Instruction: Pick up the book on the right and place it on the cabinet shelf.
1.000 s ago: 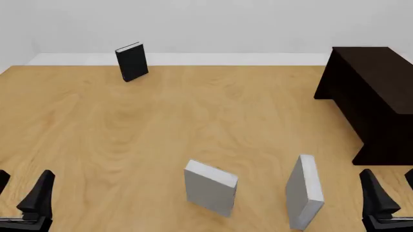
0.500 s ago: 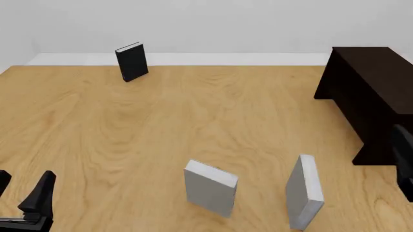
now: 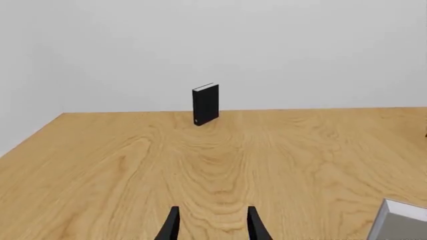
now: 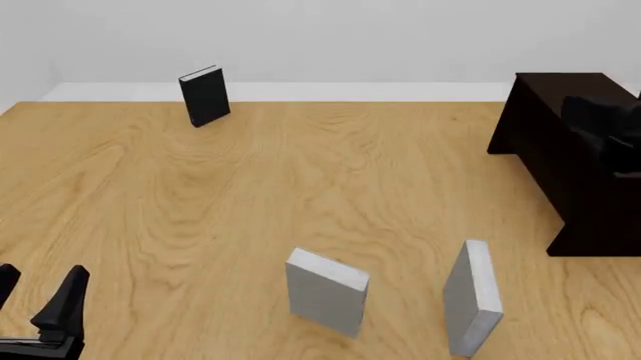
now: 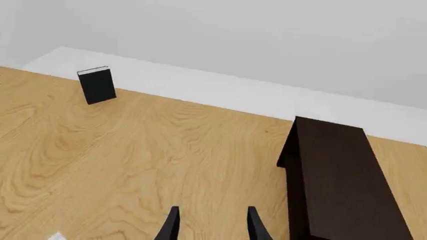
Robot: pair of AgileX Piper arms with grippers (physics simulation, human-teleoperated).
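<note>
The book [image 4: 473, 297] stands upright on the wooden surface [image 4: 300, 195] at the near right, its spine edge toward the camera, just right of the squatter grey book [image 4: 328, 291] and well apart from the cabinet [image 4: 576, 150]; nothing holds it. The step in hand is judged to be the approach — the right gripper [image 5: 210, 225] sits high, looking down over the surface and the cabinet top, its fingers parted with bare wood between them. To do it well, bring the right arm down over the book, align the fingers across the thin covers, and close near the upper part so that the book does not topple; keep clear of the squatter grey book. The left gripper [image 3: 210, 227] rests low at the near left, fingers likewise apart and empty; the black book [image 4: 204, 96] stands far back.

Hidden or unclear — the cabinet shelf recess shows in no view; only the dark top and side faces appear. In the front view the right arm is a dark blur against the cabinet; the book's lower end is just inside the frame edge.
</note>
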